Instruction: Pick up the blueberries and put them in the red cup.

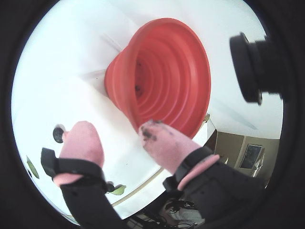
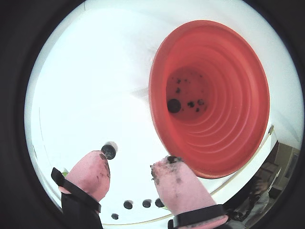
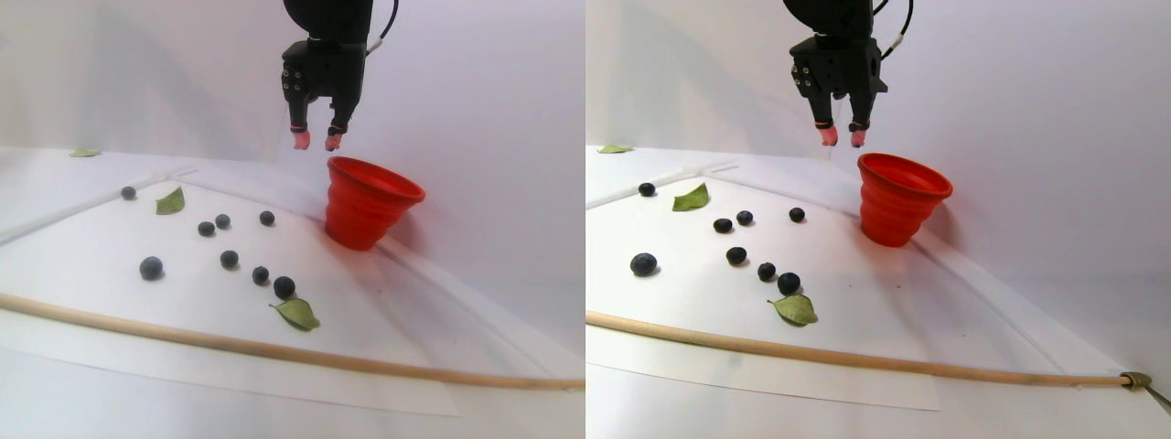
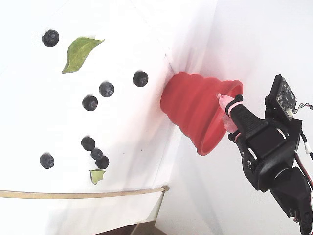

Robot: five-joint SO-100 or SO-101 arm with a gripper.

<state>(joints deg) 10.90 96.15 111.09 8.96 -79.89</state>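
Observation:
My gripper (image 3: 316, 141) hangs open in the air just above and left of the red cup (image 3: 370, 215) in the stereo pair view. Nothing sits between its pink, stained fingertips (image 2: 169, 164). In both wrist views the gripper (image 1: 116, 128) (image 2: 133, 160) points down beside the cup's (image 1: 167, 71) (image 2: 228, 95) rim. One blueberry (image 2: 174, 105) lies at the cup's bottom, among dark smears. Several blueberries (image 3: 229, 259) (image 4: 106, 89) are scattered on the white sheet left of the cup (image 4: 195, 110). One berry (image 2: 108, 151) shows just past the left fingertip.
Green leaves (image 3: 297, 313) (image 3: 170, 201) (image 4: 78, 53) lie among the berries. A thin wooden stick (image 3: 274, 350) (image 4: 73, 194) runs along the sheet's near edge. White walls stand close behind the cup. A black camera (image 1: 252, 67) juts in at the right.

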